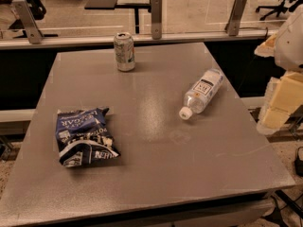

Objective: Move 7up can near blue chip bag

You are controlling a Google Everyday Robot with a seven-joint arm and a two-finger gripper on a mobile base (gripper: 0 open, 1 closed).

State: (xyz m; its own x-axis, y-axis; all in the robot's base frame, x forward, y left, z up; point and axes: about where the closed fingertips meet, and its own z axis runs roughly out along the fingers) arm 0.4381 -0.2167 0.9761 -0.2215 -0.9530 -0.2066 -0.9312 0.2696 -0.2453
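Observation:
The 7up can (124, 51) stands upright near the far edge of the grey table (156, 174), left of centre. The blue chip bag (84, 136) lies flat on the near left part of the table, well apart from the can. My gripper (280, 96) shows as white and yellowish parts at the right edge of the view, beyond the table's right side, far from both the can and the bag. It holds nothing that I can see.
A clear plastic water bottle (202, 92) with a white cap lies on its side right of centre, cap towards me. A rail with metal brackets (155, 17) runs behind the table's far edge. Office chairs stand on the floor beyond.

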